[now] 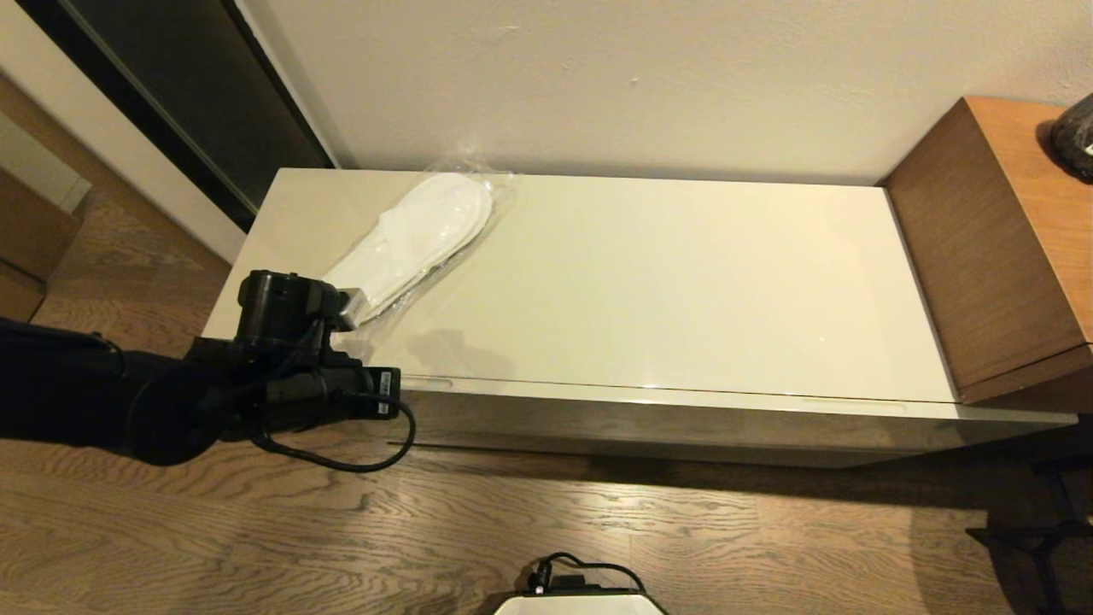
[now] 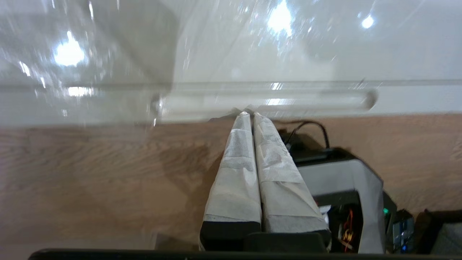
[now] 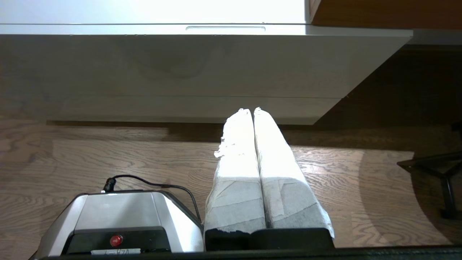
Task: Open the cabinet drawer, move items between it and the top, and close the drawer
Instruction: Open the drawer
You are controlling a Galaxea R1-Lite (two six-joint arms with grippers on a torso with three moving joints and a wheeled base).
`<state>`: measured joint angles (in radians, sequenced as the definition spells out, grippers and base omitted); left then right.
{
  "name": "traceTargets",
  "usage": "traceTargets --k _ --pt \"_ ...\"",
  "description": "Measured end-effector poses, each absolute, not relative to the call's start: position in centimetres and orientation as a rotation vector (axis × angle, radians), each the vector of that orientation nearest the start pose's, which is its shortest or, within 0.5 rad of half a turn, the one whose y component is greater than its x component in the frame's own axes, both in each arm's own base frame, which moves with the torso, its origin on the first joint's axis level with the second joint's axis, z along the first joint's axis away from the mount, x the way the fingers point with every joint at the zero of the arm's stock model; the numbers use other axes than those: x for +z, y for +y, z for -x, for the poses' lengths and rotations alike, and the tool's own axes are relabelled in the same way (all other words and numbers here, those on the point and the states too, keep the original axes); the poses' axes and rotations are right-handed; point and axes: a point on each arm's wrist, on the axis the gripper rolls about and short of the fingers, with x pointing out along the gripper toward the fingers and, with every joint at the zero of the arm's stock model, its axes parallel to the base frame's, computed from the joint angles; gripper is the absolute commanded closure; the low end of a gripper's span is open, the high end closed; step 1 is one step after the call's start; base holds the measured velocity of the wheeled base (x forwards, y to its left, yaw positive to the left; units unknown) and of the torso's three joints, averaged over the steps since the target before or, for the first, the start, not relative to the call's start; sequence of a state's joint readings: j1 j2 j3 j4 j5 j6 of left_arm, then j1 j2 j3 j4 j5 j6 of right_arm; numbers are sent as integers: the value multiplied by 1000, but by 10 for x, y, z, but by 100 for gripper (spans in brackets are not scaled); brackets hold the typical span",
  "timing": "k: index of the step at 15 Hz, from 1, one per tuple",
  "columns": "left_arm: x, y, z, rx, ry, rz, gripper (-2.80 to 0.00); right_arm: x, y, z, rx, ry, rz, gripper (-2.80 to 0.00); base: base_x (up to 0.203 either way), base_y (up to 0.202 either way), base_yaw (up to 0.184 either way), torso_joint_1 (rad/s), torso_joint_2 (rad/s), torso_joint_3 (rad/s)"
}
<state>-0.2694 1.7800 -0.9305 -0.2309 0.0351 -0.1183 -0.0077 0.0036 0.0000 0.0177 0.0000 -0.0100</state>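
One pair of slippers lies on the top, white and flat in crinkly clear wrap. We judge them light, soft and slippery, best pinched at the wrap's near edge. Our left gripper, fingers together, hangs beside that edge; our right gripper, likewise closed, waits below the cabinet drawer.

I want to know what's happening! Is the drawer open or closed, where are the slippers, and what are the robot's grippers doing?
cabinet drawer: closed.
slippers: in clear wrap, lying flat on the top, left rear part.
left gripper: shut, empty, tips at the cabinet's front edge near the left handle groove.
right gripper: shut, empty, held back over the floor.
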Motion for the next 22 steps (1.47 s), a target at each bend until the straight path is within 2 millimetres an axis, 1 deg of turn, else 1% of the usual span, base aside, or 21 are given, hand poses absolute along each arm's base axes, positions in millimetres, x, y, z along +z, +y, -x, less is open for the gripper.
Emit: traceTargets --k 5,10,13,15,17,18,19,20,22 --pt "160 -86 -310 -200 596 20 0 74 0 23 -8 22 10 0 0 0 0 0 0 0" --pt "151 -88 -317 -193 622 18 0 74 0 23 -7 22 10 0 0 0 0 0 0 0" --pt "145 -89 -316 -201 641 17 0 74 0 23 -8 22 10 0 0 0 0 0 0 0" --pt "139 -87 -309 -207 662 12 0 74 0 23 -7 22 10 0 0 0 0 0 0 0" --pt "132 -84 -299 -210 696 3 0 74 0 23 -5 22 11 0 0 0 0 0 0 0" --pt "128 -83 -292 -210 721 -4 0 74 0 23 -6 22 10 0 0 0 0 0 0 0" --pt "116 -79 -277 -207 818 -19 0 74 0 23 -7 23 10 0 0 0 0 0 0 0" --pt "117 -78 -272 -214 818 -16 0 74 0 23 -5 22 11 0 0 0 0 0 0 0" --pt "115 -73 -253 -244 869 -7 0 74 0 23 -4 22 10 0 0 0 0 0 0 0"
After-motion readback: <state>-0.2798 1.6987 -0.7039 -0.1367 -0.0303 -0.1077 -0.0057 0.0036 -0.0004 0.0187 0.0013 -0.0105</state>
